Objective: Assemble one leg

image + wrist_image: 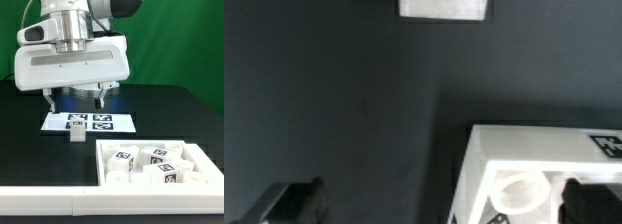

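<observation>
The leg [76, 133] is a small white block standing on the black table just in front of the marker board [88, 122]. In the wrist view a small white block [445, 8], cut by the picture's edge, looks like the same leg. My gripper [75, 100] hangs well above the table, open and empty, with its fingers spread wide and nothing between them. In the wrist view the gripper [441, 205] shows only as two dark fingertips [295, 202], with bare table and a tray corner between them.
A large white walled tray [103, 165] at the exterior view's lower right holds several white tagged parts [160, 160]. Its corner [491, 140] and a round white part [518, 195] show in the wrist view. A white strip [40, 203] runs along the front.
</observation>
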Controlling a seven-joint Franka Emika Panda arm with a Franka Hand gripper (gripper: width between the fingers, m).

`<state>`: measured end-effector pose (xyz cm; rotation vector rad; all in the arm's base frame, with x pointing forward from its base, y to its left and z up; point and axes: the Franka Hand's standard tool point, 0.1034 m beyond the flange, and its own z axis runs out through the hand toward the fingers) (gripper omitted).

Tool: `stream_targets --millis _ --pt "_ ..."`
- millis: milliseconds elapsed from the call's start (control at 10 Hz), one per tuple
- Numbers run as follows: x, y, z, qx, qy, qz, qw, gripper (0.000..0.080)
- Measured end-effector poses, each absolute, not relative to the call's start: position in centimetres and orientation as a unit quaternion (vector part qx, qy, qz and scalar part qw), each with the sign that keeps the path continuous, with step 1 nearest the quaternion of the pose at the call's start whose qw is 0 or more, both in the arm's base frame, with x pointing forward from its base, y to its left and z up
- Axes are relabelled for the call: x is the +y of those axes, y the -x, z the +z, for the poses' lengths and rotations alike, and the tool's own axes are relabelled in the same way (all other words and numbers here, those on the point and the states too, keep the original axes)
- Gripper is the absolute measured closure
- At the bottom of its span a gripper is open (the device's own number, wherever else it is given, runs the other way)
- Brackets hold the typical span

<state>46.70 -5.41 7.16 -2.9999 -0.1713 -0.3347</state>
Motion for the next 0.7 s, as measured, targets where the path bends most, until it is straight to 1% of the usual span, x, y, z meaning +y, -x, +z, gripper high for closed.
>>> stream_targets --millis 100,200,300,400,500,600,700 --pt "-4.6 -46.3 7.2 -0.054 0.993 -0.070 0.075 0.0150" --pt "-3.9 -46.0 7.6 -0.045 0.995 -0.010 0.086 0.0150" --pt "-3.3 -46.6 8.2 -0.034 0.995 0.040 0.080 0.0150" --pt "-2.4 -46.9 8.0 -0.034 0.994 0.071 0.081 0.0150" --pt "-2.0 -46.8 7.5 -0.035 0.991 0.094 0.091 0.0150" --pt "-1.8 -46.6 7.5 -0.027 0.988 0.110 0.109 0.0150" --pt "-1.3 -46.4 7.8 -0.034 0.983 0.141 0.117 0.0150"
